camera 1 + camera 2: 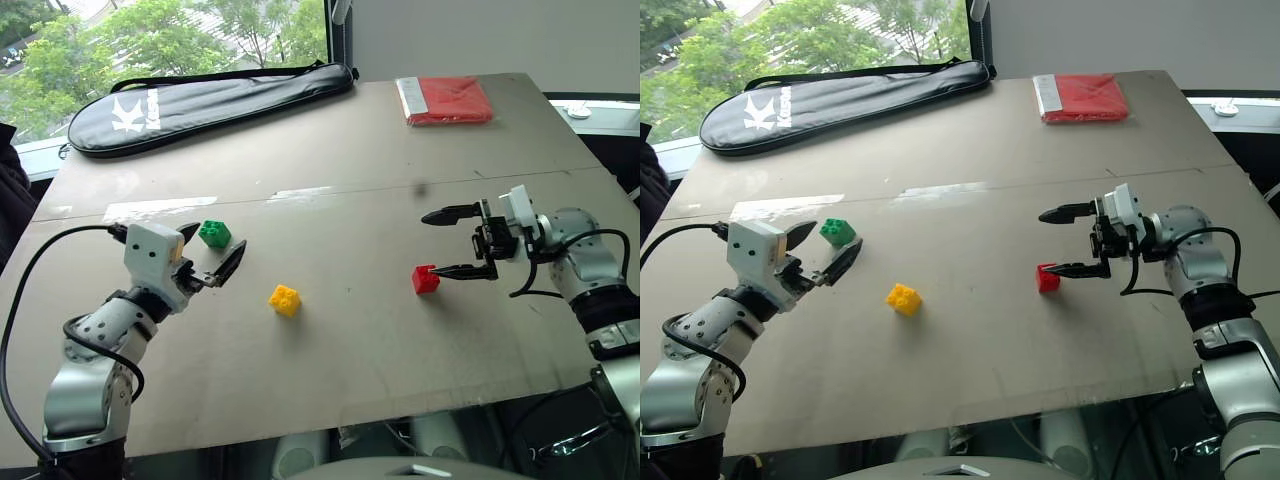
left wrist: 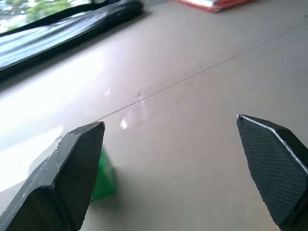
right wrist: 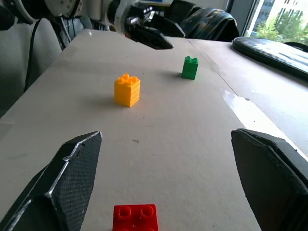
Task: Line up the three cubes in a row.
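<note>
Three studded cubes rest on the brown table [image 1: 350,390]. The green cube [image 1: 214,233] lies at the left, right by the tips of my left gripper [image 1: 210,250], which is open and holds nothing; the left wrist view has this green cube [image 2: 105,175] half hidden behind one finger. The yellow cube [image 1: 285,300] sits near the middle. At the right is the red cube [image 1: 425,279], just beside the nearer fingertip of my right gripper [image 1: 433,244], whose jaws stand wide open and empty. The right wrist view looks over the red cube [image 3: 135,217] toward the yellow cube [image 3: 127,90] and the green cube [image 3: 190,67].
A long black racket bag [image 1: 200,100] lies along the far left edge of the table. A flat red packet [image 1: 450,100] sits at the far right. A seam runs across the tabletop behind the cubes.
</note>
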Motion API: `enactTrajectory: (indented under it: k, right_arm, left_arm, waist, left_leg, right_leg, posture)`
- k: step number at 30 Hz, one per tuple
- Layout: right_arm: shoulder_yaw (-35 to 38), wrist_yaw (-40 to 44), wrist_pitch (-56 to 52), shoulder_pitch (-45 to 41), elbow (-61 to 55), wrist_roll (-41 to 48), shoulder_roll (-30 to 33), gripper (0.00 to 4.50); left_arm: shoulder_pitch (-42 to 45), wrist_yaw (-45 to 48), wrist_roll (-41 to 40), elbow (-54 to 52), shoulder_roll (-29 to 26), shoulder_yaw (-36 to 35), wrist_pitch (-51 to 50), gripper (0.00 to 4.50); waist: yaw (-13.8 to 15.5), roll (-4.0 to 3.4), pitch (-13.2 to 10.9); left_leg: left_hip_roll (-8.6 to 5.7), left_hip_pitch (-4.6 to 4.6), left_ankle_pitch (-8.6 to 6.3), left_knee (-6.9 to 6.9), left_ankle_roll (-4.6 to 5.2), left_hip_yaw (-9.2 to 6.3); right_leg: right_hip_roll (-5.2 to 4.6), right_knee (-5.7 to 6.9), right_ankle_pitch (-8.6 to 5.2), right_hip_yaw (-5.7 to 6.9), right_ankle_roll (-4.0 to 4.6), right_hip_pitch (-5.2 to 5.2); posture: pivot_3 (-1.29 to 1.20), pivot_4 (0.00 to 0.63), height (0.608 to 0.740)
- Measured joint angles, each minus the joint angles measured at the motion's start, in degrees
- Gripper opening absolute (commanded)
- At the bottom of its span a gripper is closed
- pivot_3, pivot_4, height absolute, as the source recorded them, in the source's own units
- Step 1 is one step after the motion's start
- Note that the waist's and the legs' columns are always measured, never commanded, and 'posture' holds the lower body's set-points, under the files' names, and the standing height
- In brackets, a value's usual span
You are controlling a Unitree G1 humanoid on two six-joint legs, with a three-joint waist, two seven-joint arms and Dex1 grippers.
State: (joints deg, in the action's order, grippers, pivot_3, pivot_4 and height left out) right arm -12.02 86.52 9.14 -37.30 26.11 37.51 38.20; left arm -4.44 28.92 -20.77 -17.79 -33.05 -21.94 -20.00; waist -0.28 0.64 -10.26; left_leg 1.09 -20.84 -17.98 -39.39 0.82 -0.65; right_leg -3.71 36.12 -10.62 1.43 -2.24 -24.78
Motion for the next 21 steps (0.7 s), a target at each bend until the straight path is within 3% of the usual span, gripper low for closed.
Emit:
enactTrajectory:
  k: [6,13,21]
  right_arm:
    - [5.3,-4.6,-6.3,3.3,-6.1,-0.1,-2.5,4.43]
    - [10.3,-5.7,-8.1,6.7,-8.6,-1.6,-2.5,4.43]
    - [13.4,-7.1,-10.1,9.9,-12.4,-2.3,-2.4,4.43]
  left_arm:
    - [4.6,-1.1,4.3,9.4,1.0,3.0,3.9,4.50]
    - [13.9,-1.7,7.7,24.6,1.5,5.4,9.7,4.50]
    - [18.7,-1.4,10.0,35.1,1.5,7.1,14.5,4.50]
  waist:
    - [0.7,0.03,0.0]
    - [1.0,0.05,0.0]
    - [0.9,0.06,0.0]
  left_leg:
    - [-0.03,0.03,0.03,-0.07,-0.06,-0.05]
    - [-0.03,0.04,0.05,-0.09,-0.09,-0.06]
    - [-0.03,0.07,0.06,-0.11,-0.10,-0.04]
  right_leg:
    - [0.01,0.17,0.02,0.03,0.03,0.00]
    - [0.02,0.28,0.02,0.05,0.05,-0.02]
    - [0.01,0.36,0.03,0.04,0.05,-0.03]
  posture:
    - [0.00,0.150,0.701]
    - [0.00,0.150,0.701]
    - [0.00,0.150,0.701]
